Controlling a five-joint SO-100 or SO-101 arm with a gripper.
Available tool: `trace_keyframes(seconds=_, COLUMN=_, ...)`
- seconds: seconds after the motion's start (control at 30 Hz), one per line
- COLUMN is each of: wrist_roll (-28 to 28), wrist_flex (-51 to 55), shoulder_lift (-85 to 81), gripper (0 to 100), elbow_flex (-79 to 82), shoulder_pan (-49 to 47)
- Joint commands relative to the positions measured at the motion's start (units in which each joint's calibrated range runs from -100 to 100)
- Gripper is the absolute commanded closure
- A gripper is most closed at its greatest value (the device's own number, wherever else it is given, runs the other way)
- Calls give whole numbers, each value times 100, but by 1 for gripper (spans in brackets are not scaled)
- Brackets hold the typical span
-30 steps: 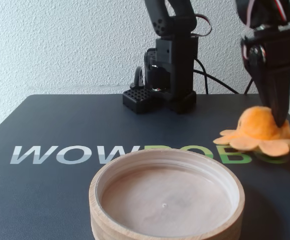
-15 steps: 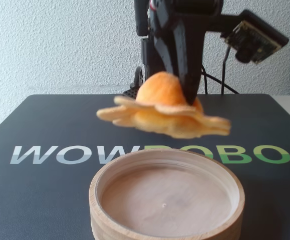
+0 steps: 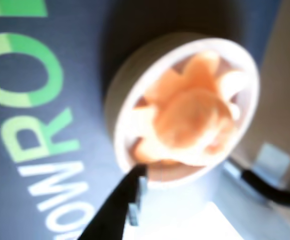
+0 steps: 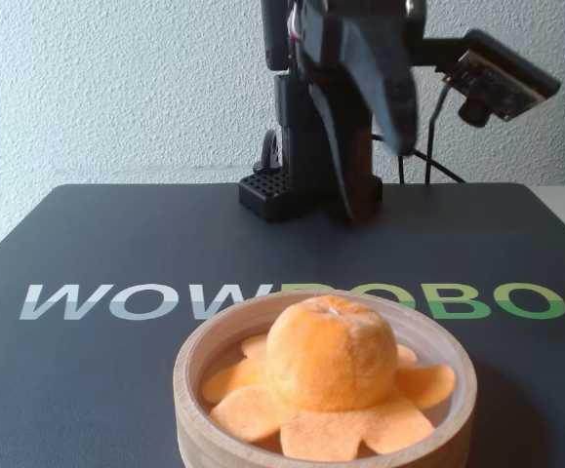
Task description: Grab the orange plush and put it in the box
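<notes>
**Ana:** While the fixed view faces the arm head-on, how many things do you count on the mat?

**Ben:** One orange plush and one box, both at the bottom centre of the frame. The plush sits inside the box, its domed head rising above the rim and its flat felt tentacles spread over the pale floor. I can count about six tentacles there; the head hides any behind it.

**Ana:** And the mat itself?

**Ben:** One dark mat with a single printed word, WOWROBO, the last letters green. The box covers the lower part of the middle letters.

**Ana:** Where is the arm?

**Ben:** One arm, upper centre of the fixed view, raised well above and behind the box. Its gripper hangs clear of the plush, touching nothing. One small camera juts out at the upper right.

**Ana:** Are the fingers spread or pressed together?

**Ben:** They hold nothing, but I cannot tell their spacing. The fixed view shows them as overlapping dark shapes, and the blurred wrist view shows only one dark finger entering from the bottom edge.

**Ana:** Does the wrist view agree on the plush?

**Ben:** Yes. One orange plush fills the box at the centre right, with green letters on the mat at the left and one black cable at the lower right.
</notes>
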Motion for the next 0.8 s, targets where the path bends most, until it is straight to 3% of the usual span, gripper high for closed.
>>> trace_keyframes(seconds=0.0, wrist_roll=-191, wrist_flex=782, shoulder_lift=-122, gripper=60, elbow_flex=-179, shoulder_pan=-115)
trace_keyframes(seconds=0.07, wrist_roll=-291, wrist_flex=1060, shoulder_lift=-443, gripper=71, elbow_flex=-124, shoulder_pan=-138)
trace_keyframes(seconds=0.17, wrist_roll=-243, wrist_flex=1104, shoulder_lift=-898, gripper=100, elbow_flex=12, shoulder_pan=-167)
trace_keyframes(seconds=0.43, wrist_roll=-291, wrist_flex=1382, shoulder_lift=-2222, gripper=99, elbow_flex=1245, shoulder_pan=-354)
trace_keyframes(seconds=0.77, wrist_roll=-291, wrist_flex=1426, shoulder_lift=-2416, gripper=99, elbow_flex=1263, shoulder_pan=-354)
